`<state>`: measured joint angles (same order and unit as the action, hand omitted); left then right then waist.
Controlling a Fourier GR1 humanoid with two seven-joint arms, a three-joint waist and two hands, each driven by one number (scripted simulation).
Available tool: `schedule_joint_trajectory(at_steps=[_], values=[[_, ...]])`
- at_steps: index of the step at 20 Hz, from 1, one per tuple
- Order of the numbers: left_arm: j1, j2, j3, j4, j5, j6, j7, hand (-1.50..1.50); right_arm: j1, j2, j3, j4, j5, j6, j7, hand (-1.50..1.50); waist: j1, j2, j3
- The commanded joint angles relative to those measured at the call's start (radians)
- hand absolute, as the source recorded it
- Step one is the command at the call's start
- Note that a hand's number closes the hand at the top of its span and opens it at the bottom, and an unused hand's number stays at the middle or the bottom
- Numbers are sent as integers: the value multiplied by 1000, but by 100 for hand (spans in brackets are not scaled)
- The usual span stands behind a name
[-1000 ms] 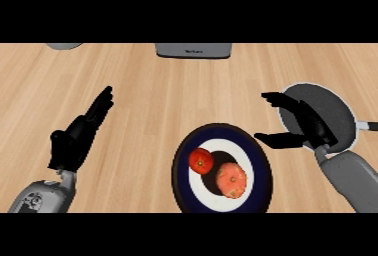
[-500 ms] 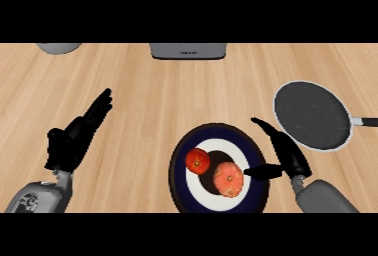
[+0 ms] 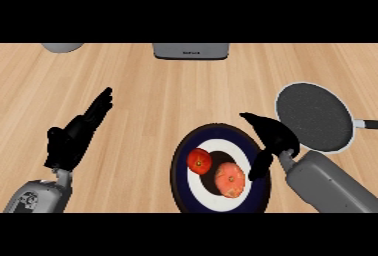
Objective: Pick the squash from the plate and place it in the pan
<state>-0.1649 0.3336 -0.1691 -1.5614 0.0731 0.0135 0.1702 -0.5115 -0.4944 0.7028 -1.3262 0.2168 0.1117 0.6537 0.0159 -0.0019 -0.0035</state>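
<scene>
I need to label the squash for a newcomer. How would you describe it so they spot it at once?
Find the dark-rimmed plate near the counter's front edge, left of the pan. Two reddish items lie on its white centre. The squash is the larger, paler orange one, nearer the right hand; the smaller, redder one sits to its upper left.

The right hand covers the plate's right rim. The pan's handle runs off the right edge. A grey appliance and a grey bowl-ish thing get chopped up top.
</scene>
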Motion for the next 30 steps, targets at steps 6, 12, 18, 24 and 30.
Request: schedule_joint_trajectory(at_steps=[6, 12, 18, 24, 30], values=[[-42, 2, 32, 32, -4, -17, -9, 0, -189, 169, 2, 59, -212, 426, 369, -150, -7, 3, 2], [1, -56, -3, -29, -31, 24, 51, 0, -166, 300, 71, 66, -145, 348, 520, -150, -10, -1, 3], [47, -47, 3, -15, -64, 7, -11, 0, -159, 284, 76, 42, -132, 385, 562, -150, -15, -1, 3], [-51, -38, 53, 40, -42, -21, 29, 0, -100, 276, 126, 57, -74, 371, 533, -150, -23, 1, 3], [36, 3, 106, 10, 11, -104, -24, 0, -85, 286, 95, 113, 0, 352, 482, -150, -11, 2, 3]])
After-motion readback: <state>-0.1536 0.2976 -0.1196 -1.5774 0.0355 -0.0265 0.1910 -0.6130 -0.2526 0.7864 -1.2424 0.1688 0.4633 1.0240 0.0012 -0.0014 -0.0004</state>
